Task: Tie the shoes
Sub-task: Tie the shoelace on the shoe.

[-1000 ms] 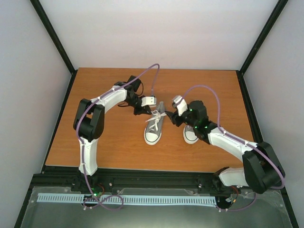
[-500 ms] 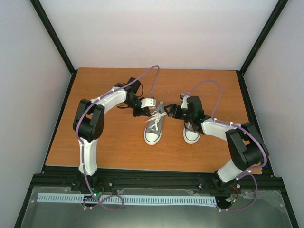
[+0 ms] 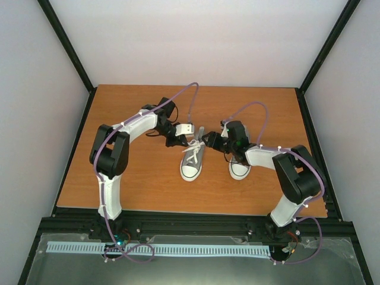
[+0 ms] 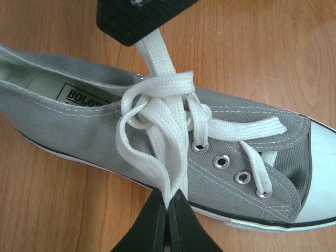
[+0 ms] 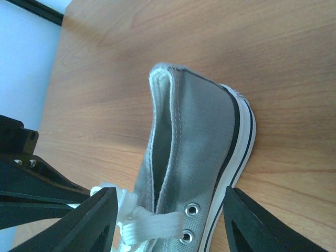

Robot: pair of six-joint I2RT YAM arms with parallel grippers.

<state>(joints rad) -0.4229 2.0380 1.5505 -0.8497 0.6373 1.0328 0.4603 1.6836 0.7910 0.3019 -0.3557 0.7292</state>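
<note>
The left gripper (image 4: 169, 202) pinches the lace (image 4: 157, 152) tight; the right gripper (image 5: 169, 202) gapes wide, straddling the same shoe (image 5: 202, 131).

Left shoe (image 3: 191, 160) and right shoe (image 3: 238, 169), grey canvas with white soles, are sitting upright side by side on the counter (image 3: 136, 178), toes pointing at the near edge. I'm seeing the left shoe's white laces (image 4: 157, 105) lying crossed in a loose, unfinished knot above the eyelets.

Shoes (image 3: 191, 161) side by side on table (image 3: 130, 184)
</note>
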